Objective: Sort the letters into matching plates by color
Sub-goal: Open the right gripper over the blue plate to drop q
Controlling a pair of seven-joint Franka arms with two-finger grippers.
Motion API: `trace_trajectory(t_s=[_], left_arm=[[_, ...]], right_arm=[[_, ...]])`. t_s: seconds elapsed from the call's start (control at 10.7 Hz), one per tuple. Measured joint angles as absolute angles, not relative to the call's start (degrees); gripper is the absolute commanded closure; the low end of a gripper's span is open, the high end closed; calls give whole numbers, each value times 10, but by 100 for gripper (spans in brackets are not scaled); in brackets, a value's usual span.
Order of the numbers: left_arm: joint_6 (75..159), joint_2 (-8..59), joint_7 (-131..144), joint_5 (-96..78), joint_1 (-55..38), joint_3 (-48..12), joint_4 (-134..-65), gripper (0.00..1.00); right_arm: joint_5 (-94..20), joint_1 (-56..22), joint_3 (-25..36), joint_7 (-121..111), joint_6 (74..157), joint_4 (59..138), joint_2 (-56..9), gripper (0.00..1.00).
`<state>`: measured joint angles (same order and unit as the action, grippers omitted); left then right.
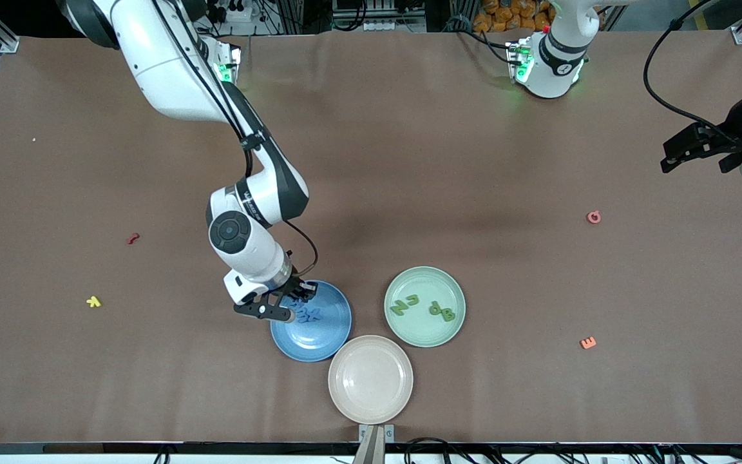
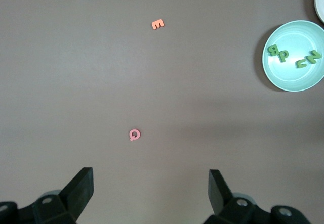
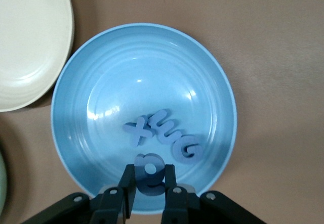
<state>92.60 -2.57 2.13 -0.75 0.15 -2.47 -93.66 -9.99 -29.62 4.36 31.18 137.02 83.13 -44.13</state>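
- Right gripper (image 1: 290, 303) is hanging low over the blue plate (image 1: 329, 335), its jaws clamped on a blue letter (image 3: 149, 176) several centimetres above the plate floor.
- Release advice: the held letter is sitting over the part of the plate toward the right arm's end of the table, inside the rim, so the jaws should be opening only a little and straight apart, letting the letter drop flat rather than flicking it out.
- Retreat should be going straight up, since the three blue letters (image 3: 164, 135) already lying in the plate are just beside the held one and a sideways pull could be dragging them over the rim.
- Left gripper (image 2: 152, 191) is waiting in the air at the left arm's end of the table, its jaws standing wide apart and holding nothing.
- Blue plate is carrying three loose blue letters; the one being placed looks to be the fourth.
- Green plate (image 1: 451, 283) is lying beside the blue plate, toward the left arm's end, and is holding four green letters (image 1: 422, 306) in two pairs.
- Beige plate (image 1: 345, 361) is lying nearest the front camera, between the other two, with nothing in it.
- Remaining letters are resting on the bare table: a pink one (image 1: 594, 217) and an orange one (image 1: 588, 343) toward the left arm's end, a red one (image 1: 132, 238) and a yellow one (image 1: 93, 301) toward the right arm's end.
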Motion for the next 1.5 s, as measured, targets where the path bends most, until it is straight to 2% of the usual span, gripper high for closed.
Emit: trace_trajectory(t_s=[0.09,0.47,0.75,1.5], left_arm=[[928,-25,21,-8,2,-25,-937,0],[929,-23,21,-8,1,-25,-937,0],[935,-21,21,-8,2,-26,-937,0],[949,-18,21,-8,2,-27,-944,0]], right_arm=[[-100,-297,44,312,1379,822,-456,0],[-97,-297,49,292,1382,792,-470,0],[-95,-280,58,187,1380,786,-470,0],[-94,-95,61,-111,1373,786,-470,0]])
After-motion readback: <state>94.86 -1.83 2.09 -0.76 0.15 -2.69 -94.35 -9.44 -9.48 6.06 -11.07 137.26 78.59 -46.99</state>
